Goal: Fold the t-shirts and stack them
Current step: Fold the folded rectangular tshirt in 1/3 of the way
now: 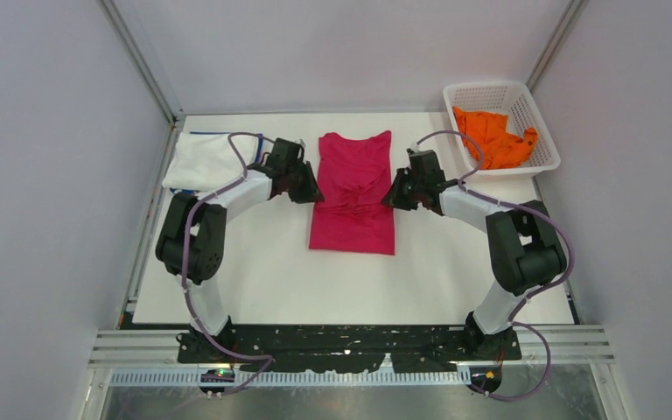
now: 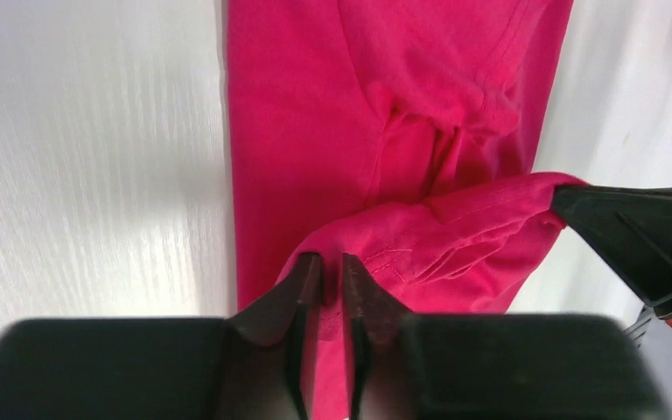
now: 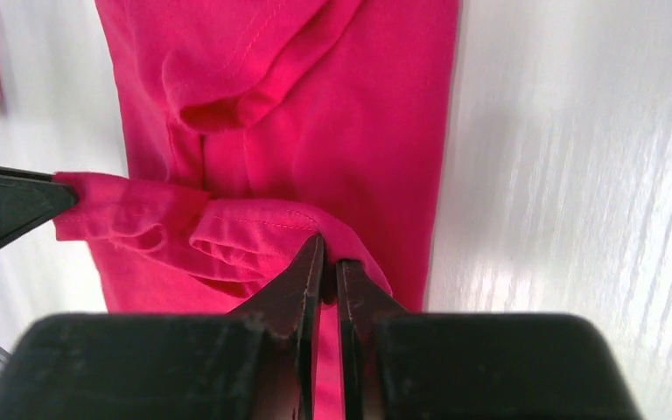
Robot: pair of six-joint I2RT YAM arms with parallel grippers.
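Watch your fold: lifted edge of magenta t-shirt (image 1: 353,197) sags and bunches between both grips. Uneven carry or one-sided let-go would likely leave a crooked fold. Left jaws nearly pressed together, pinching shirt's raised edge; right jaws likewise on the opposite side. Shirt lies mid-desk (image 1: 254,280), between your arms.

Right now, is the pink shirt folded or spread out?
Partly folded: the magenta t-shirt is a narrow strip, and the left gripper and right gripper pinch a raised edge across it.
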